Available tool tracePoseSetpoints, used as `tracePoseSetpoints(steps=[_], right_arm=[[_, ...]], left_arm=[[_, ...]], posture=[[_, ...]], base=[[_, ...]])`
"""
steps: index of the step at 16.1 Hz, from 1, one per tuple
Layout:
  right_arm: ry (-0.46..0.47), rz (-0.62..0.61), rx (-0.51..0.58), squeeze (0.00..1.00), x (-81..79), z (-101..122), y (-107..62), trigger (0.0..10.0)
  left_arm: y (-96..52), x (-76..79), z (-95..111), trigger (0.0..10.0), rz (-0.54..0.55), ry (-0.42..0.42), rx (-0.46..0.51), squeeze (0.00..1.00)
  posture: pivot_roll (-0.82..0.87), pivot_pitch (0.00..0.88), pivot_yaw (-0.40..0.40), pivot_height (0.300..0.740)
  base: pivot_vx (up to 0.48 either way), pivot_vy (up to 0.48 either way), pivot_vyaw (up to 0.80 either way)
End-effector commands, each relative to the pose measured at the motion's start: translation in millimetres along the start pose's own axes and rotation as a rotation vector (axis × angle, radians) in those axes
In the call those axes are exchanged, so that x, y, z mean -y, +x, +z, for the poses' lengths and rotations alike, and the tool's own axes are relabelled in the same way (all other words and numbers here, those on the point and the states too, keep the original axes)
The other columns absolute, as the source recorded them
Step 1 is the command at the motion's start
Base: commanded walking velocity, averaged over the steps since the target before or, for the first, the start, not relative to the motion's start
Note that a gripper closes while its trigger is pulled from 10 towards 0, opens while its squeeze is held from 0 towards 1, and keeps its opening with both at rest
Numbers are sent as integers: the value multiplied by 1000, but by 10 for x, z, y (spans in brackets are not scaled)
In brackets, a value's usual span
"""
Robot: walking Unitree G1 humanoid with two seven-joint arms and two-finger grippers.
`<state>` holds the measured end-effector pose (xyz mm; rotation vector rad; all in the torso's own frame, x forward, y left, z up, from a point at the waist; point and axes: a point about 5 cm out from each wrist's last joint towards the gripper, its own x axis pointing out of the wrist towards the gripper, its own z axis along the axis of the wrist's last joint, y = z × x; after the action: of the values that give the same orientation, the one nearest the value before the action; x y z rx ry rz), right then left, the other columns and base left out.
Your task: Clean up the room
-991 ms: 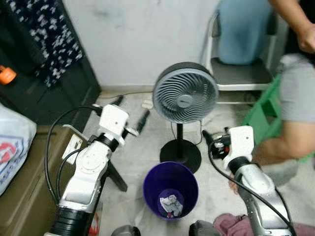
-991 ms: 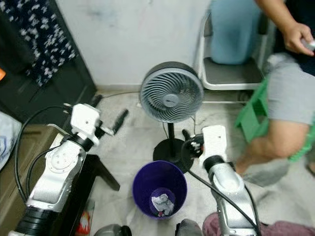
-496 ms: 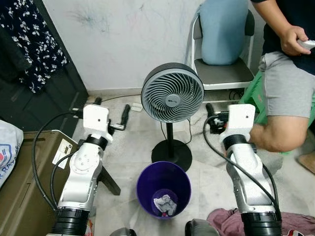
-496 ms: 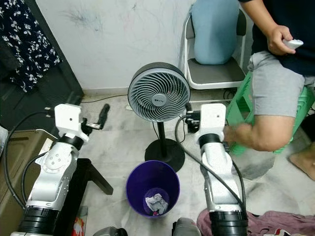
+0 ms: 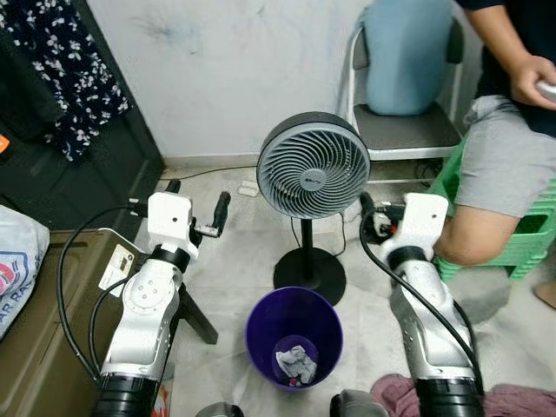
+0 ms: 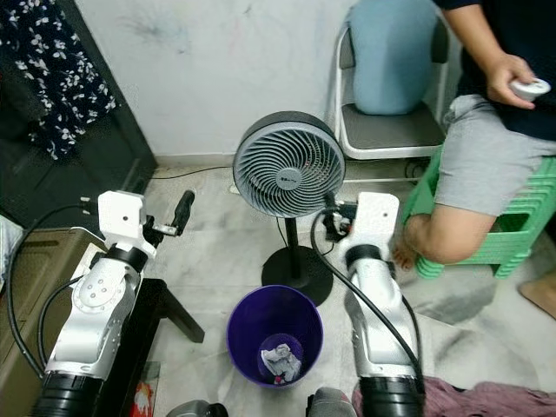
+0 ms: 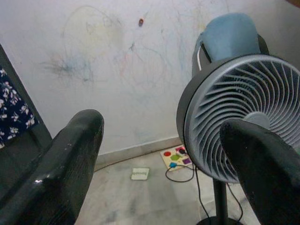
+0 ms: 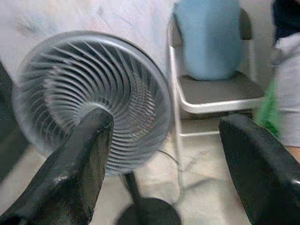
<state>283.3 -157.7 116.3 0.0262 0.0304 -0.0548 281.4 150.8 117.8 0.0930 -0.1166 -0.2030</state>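
Note:
A purple bin stands on the floor between my two arms, with crumpled white paper at its bottom. My left gripper is held up left of the bin, open and empty; its black fingers frame the wall and the fan. On the other side of the fan's pole my right gripper is raised, open, nothing between its fingers. A maroon cloth lies on the floor at the lower right, by my right arm.
A grey standing fan rises just behind the bin. A person sits on a green stool at the right, beside a chair with a blue cushion. A brown box and dark door stand left. A small card lies by the wall.
The camera has swung a little, so the whole scene has shifted slightly. Both arms stay raised either side of the fan with grippers open and empty.

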Motion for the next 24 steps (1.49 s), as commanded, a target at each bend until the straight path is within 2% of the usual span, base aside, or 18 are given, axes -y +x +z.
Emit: tracePoseSetpoints(steps=[1,2,8,13,20,22,24], right_arm=[[-20,69,-6,0,-81,-22,-4,10000],[-47,93,5,0,-98,-6,-19,10000],[-24,115,-31,0,-90,-42,-53,10000],[-22,135,-41,0,-91,-51,-82,10000],[-18,129,-46,0,-72,-60,-96,10000],[-23,131,-45,0,-74,-59,-91,10000],[-27,134,-41,0,-81,-50,-85,10000]], left_arm=[[-26,-3,-4,10000,8,3,0,0],[-41,11,-2,10000,11,-18,-1,0],[-66,30,45,10000,12,-71,16,0],[-59,-30,53,10000,43,45,20,0],[-42,-35,47,10000,38,38,18,0],[-51,-66,31,10000,85,110,12,0],[-54,-95,16,10000,102,104,5,0]], posture=[[-196,0,100,740],[-197,0,91,740],[-182,0,45,740],[-186,0,42,740],[-196,0,48,740],[-192,0,46,740],[-190,0,45,740]], base=[[0,0,800],[0,0,800],[0,0,800],[0,0,800],[0,0,800],[0,0,800],[0,0,800]])
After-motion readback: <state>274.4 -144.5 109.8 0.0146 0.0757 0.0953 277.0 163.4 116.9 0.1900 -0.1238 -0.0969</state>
